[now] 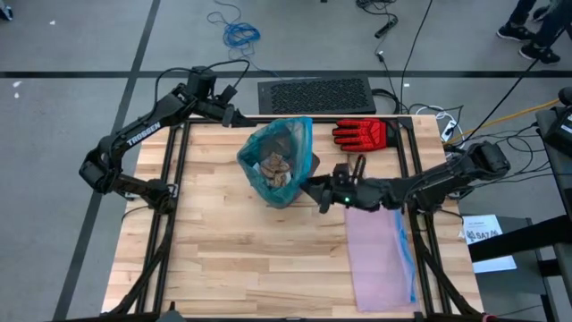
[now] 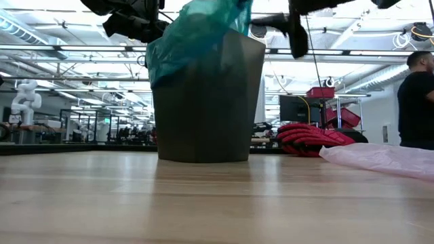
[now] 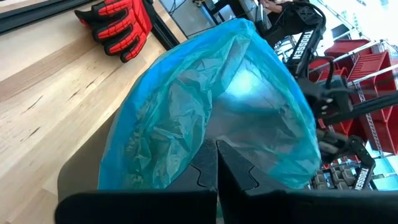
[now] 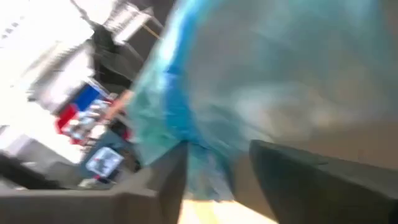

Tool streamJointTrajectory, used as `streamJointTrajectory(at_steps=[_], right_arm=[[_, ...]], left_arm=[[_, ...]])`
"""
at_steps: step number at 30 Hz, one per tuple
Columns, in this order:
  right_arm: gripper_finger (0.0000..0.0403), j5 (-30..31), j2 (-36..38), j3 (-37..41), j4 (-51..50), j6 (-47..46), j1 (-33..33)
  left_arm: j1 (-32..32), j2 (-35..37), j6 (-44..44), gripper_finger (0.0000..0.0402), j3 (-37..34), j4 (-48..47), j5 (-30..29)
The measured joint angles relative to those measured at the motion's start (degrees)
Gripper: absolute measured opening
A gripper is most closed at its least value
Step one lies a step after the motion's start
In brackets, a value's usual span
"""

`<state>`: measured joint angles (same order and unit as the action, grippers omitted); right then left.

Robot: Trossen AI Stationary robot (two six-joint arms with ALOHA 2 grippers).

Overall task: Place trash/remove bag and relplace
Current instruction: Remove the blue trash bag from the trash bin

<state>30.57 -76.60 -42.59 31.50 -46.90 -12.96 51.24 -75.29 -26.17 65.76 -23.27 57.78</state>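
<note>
Robotics lab — ceiling strip lights (image 2: 81,47), red bins (image 3: 367,68)

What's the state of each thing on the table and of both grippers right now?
bin: upright, lined.
teal bag: still in the bin, mouth open, rim bunched up.
trash: inside the bag.
left gripper: shut, at the bag's rim on the far side.
right gripper: open, teal film between its fingers at the rim nearest it.
pink bag: lying flat, unused.
red glove: lying flat beyond the bin.
</note>
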Motion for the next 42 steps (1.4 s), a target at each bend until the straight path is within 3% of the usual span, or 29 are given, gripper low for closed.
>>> streamJointTrajectory(at_steps=[4, 11, 15, 19, 23, 31, 37, 42], right_arm=[[0.0027, -4.52, 0.0, 0.0, 7.03, 4.1, 1.49], [0.0001, -5.44, -0.02, -4.15, 7.84, 4.45, 1.81], [0.0, -5.68, -0.04, -13.44, -7.69, 4.73, 2.94], [0.0, -7.04, -0.56, -27.59, -31.52, 4.58, 5.53], [0.0, -9.6, -2.78, -42.35, -48.3, 5.8, 9.42], [0.0, -19.04, -11.0, -66.64, -74.71, 5.83, 17.06], [0.0, -27.78, -18.74, -75.62, -90.86, 6.54, 21.24], [0.0, -35.54, -22.22, -76.76, -93.34, 8.47, 22.81]], left_arm=[[0.0, 0.0, 0.06, 0.0, -0.02, 0.0, 0.02], [0.0, 0.0, 0.64, 0.0, -0.02, 0.02, -0.22], [-0.02, 0.27, 1.15, 0.0, -0.04, 0.01, -1.34], [0.0, 0.35, 1.2, 0.0, -0.04, -0.02, -2.77], [0.0, 0.76, 2.21, 0.0, 0.57, -0.68, -4.41], [0.0, 1.28, 13.77, 0.0, 9.78, -17.04, -16.6], [0.0, 1.31, 18.85, 0.0, 17.19, -26.92, -24.89], [-0.02, 2.06, 19.13, 0.0, 21.83, -31.02, -25.63]])
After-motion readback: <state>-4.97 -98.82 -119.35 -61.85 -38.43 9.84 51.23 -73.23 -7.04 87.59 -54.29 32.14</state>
